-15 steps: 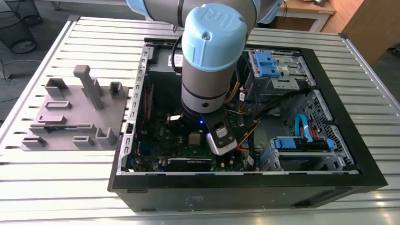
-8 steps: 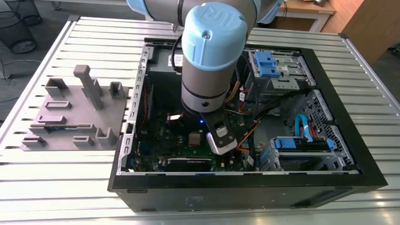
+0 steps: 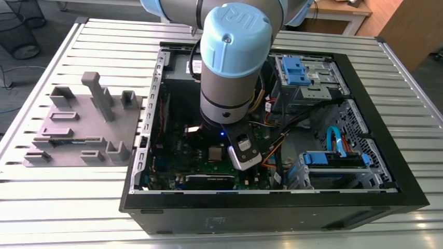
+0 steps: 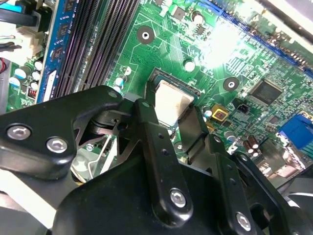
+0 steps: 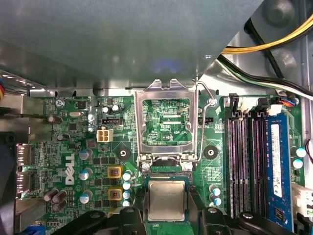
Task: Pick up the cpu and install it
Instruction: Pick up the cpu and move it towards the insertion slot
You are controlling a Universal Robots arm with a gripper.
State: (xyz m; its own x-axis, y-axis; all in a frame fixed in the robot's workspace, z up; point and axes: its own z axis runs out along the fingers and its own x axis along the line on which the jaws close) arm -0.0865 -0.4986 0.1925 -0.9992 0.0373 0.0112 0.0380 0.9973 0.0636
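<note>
Jaws on my gripper are open around the cpu, one jaw by each of two opposite edges, silver top facing up. It's sitting square over the socket, right inside the dark frame. What I can't tell from either wrist view is whether it has fully bottomed out on the contacts.

So I'd call this the pickup step: the jaws are about to close on the cpu. The load plate is flipped up on its hinge, with the lever beside it, so nothing is locked down yet. My read on what this bit needs: keep the chip dead flat and lined up with the frame, with no sideways shove. If it's cocked in the frame, forcing it is how you wreck a socket.

Moving outward, the green board has the memory slots just beside the socket, with a blue stick in one of them. A bundle of cables runs past the corner, clear of the jaws.

In the exterior view the arm reaches straight down into the case, which lies on its side with the panel off. It's cramped in there, with drive cages and wiring near the wrist. The case rests on a slatted metal table. A grey parts holder sits beside it on the exterior view's left. Past the table there's a wire bin on a grey floor and some wooden furniture.
</note>
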